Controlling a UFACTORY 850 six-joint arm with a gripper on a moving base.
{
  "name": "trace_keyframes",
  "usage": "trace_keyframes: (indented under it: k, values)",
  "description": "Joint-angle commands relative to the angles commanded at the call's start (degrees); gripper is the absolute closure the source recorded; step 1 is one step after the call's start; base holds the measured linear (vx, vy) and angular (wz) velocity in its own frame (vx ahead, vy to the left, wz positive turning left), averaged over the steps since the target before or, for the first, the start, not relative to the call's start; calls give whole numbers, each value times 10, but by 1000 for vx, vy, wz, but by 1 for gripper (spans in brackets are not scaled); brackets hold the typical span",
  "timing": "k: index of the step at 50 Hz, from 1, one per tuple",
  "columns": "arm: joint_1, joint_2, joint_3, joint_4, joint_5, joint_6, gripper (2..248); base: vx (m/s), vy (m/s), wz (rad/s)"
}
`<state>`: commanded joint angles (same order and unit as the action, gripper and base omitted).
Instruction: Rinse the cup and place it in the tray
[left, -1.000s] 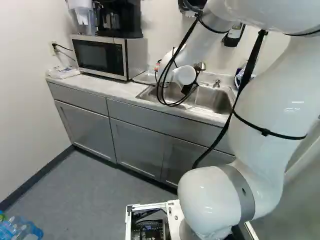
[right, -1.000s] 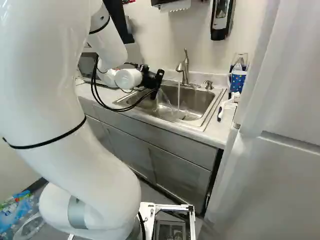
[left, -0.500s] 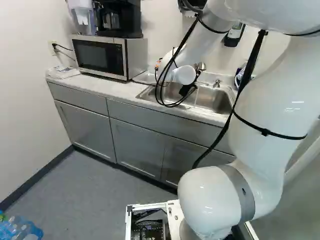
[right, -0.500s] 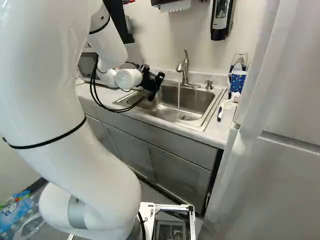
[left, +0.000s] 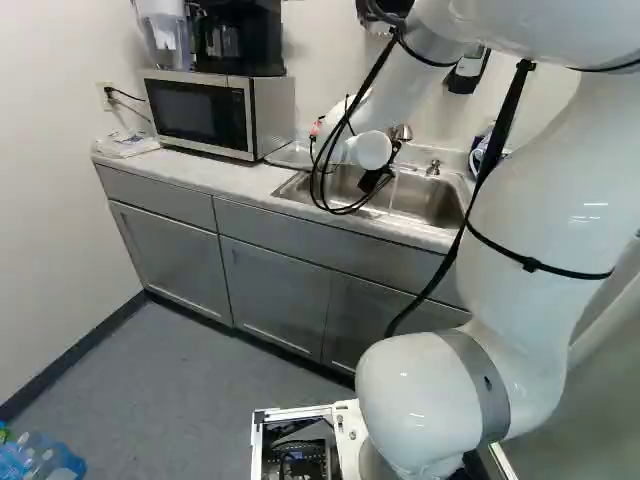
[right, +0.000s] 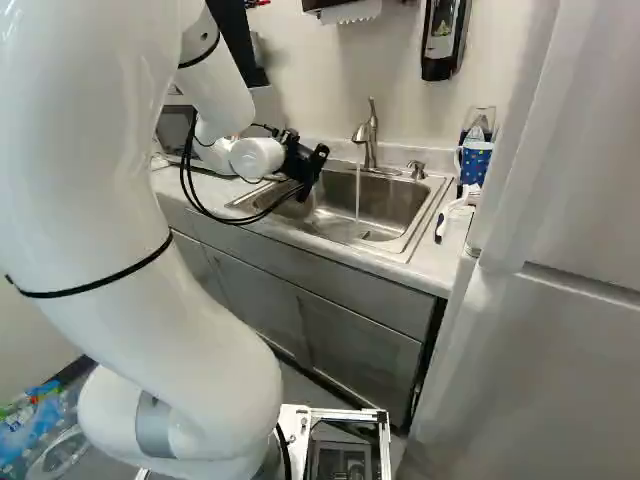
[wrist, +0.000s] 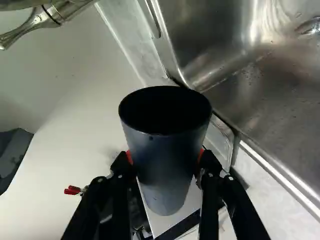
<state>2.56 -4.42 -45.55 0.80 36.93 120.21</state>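
Pointing mouth-first toward the wrist camera, base away: cup (wrist: 167, 162) clamped in the tool (right: 313, 173).

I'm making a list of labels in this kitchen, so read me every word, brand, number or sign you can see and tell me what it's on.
No text can be read with certainty.
Soap dispenser on the wall: label too small.
Microwave: front markings too small.
Bottle pack on the floor: print blurred.
Dark cup: no lettering shows.
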Motion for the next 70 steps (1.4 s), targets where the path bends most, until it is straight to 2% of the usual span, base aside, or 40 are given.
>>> trace_keyframes:
  k: [5,12,70]
  values:
    - [0,0,0,0,0,-6,124,0,0,0]
    - [0,0,0,0,0,-39,124,0,0,0]
    - [0,0,0,0,0,-385,124,0,0,0]
